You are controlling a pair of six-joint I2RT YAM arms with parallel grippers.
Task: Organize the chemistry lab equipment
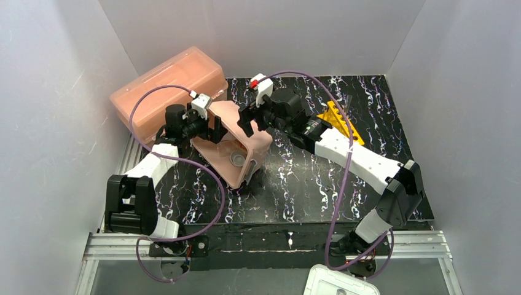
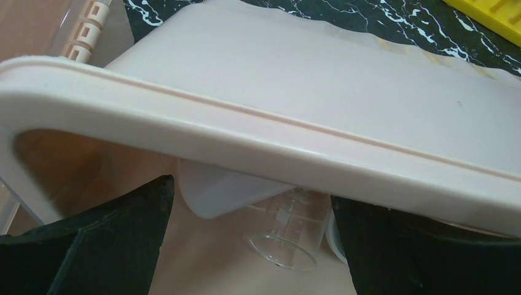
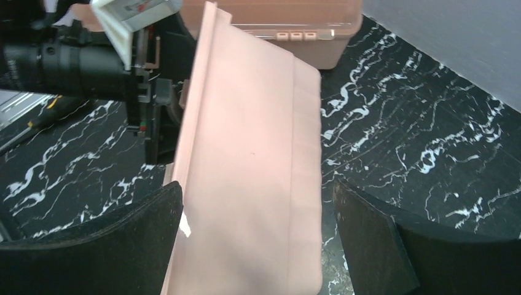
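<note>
The pink tub (image 1: 261, 145) stands tilted on its side at mid-table, its opening facing the near left. A white dish (image 1: 237, 160) lies inside it. My left gripper (image 1: 215, 128) reaches into the tub from the left. In the left wrist view its fingers (image 2: 123, 246) stand wide apart under the rim (image 2: 246, 132), with a tiny clear beaker (image 2: 289, 236) and a whitish translucent piece (image 2: 221, 193) between them. My right gripper (image 1: 252, 120) is open and is near the tub's outer wall (image 3: 252, 184). The yellow holed rack (image 1: 336, 117) lies behind the right arm.
The large pink lidded box (image 1: 169, 86) stands at the back left, close behind the tub. It also shows in the right wrist view (image 3: 289, 31). A white lid (image 1: 341, 283) lies off the table's near edge. Grey walls enclose the table on three sides.
</note>
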